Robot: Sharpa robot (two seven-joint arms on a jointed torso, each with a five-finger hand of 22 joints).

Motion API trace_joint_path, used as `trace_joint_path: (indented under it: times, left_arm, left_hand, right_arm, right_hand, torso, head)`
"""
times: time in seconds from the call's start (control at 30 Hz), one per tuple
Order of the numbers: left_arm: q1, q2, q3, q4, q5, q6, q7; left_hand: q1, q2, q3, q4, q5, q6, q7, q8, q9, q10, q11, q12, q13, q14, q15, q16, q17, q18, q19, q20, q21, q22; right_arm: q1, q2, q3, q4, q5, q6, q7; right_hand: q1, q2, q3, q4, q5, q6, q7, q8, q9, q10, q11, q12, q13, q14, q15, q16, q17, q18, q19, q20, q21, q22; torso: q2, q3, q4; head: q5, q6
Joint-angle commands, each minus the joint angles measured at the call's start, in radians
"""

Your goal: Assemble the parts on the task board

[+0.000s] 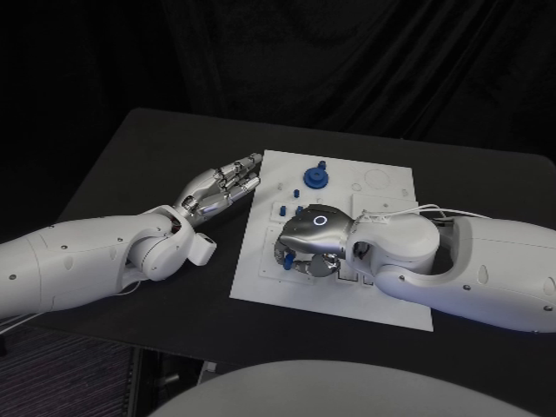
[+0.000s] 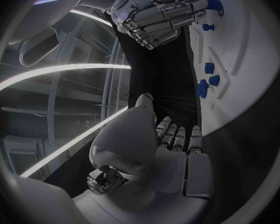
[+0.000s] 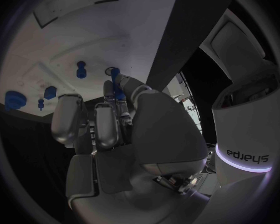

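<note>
Here the right robot hand (image 1: 308, 243) hovers over the task board (image 1: 385, 187).

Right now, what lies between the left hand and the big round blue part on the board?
In the head view, only bare white task board separates the left hand from the big round blue part.

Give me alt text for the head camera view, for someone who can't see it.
The right hand is curled down over the near middle of the white task board on a black table. The left hand lies at the board's left edge, fingers stretched out. A blue part stands near the far edge.
</note>
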Motion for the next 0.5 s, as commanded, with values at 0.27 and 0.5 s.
trace_joint_path:
  times: [0.27, 0.5]
  left_arm:
    - [-0.004, 0.003, 0.001, 0.000, -0.002, 0.019, 0.088]
    - [-0.005, 0.003, 0.001, -0.001, -0.002, 0.022, 0.086]
  left_hand:
    - [0.000, 0.012, 0.007, 0.000, 0.007, -0.002, 0.008, 0.004, 0.001, -0.002, 0.007, -0.001, -0.001, 0.003, 0.008, -0.004, -0.002, 0.015, -0.001, 0.009, -0.006, -0.002]
    - [0.000, 0.013, 0.007, 0.000, 0.007, -0.003, 0.009, 0.004, 0.001, -0.002, 0.009, -0.001, -0.001, 0.003, 0.009, -0.004, -0.002, 0.015, -0.001, 0.010, -0.006, -0.002]
  right_arm:
    - [-0.007, -0.004, -0.005, -0.003, -0.025, 0.002, -0.021]
    - [-0.007, -0.005, -0.005, -0.004, -0.039, 0.009, -0.034]
  right_hand:
    - [-0.003, 0.011, -0.006, -0.014, 0.013, 0.047, 0.015, 0.023, 0.049, 0.002, -0.009, 0.005, 0.008, 0.016, -0.005, -0.004, 0.002, 0.009, -0.007, -0.003, -0.004, 0.158]
    - [-0.005, 0.009, -0.008, -0.016, 0.015, 0.049, 0.013, 0.027, 0.057, -0.001, -0.009, 0.003, 0.008, 0.014, -0.006, -0.009, -0.005, 0.011, -0.011, -0.004, -0.013, 0.156]
  torso:
    - [0.001, 0.0004, 0.0006]
    - [0.001, 0.0003, 0.0007]
  head:
    - [-0.001, 0.000]
    - [0.001, 0.000]
